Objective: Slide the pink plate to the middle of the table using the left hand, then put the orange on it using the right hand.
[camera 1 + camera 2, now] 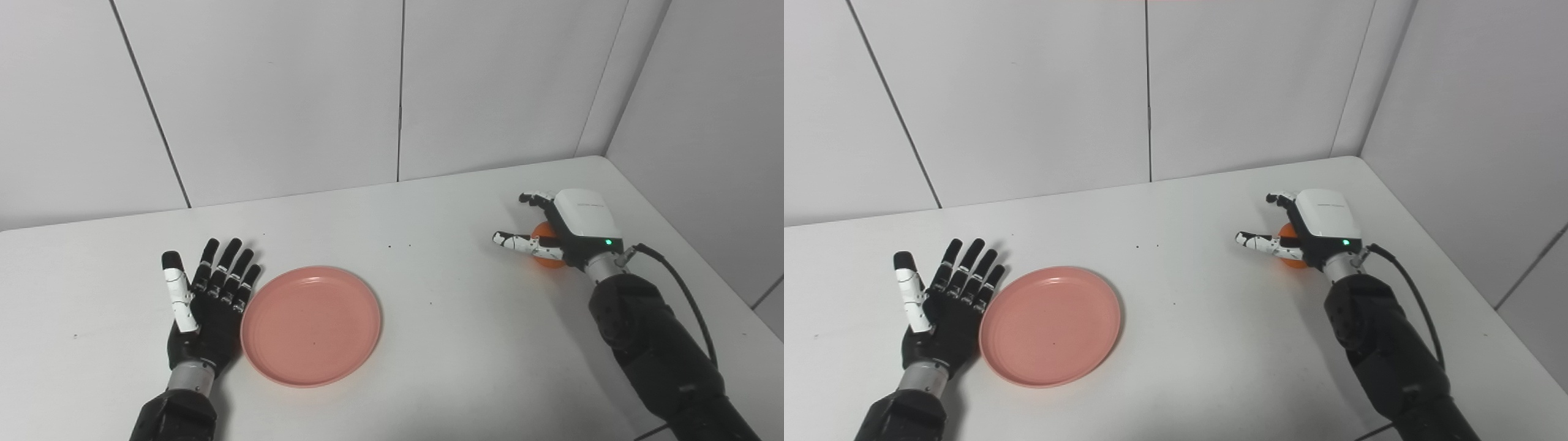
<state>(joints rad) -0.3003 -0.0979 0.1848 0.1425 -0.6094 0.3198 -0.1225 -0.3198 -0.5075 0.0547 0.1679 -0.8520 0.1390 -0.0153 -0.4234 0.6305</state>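
The pink plate (311, 324) lies flat on the white table (441, 318), left of the middle, with nothing on it. My left hand (208, 300) rests palm up against the plate's left rim, open, fingers straight and pointing away from me. The orange (547, 256) sits at the right of the table, mostly hidden under my right hand (572, 226). That hand is cupped over it from above. Its thumb (517, 242) sticks out to the left and its fingers (536, 198) curl past the far side. I see no closed grip on the fruit.
White wall panels stand behind the table and along its right side, meeting at the far right corner (603, 156). A black cable (680, 288) loops off my right wrist. Bare tabletop lies between the plate and the orange.
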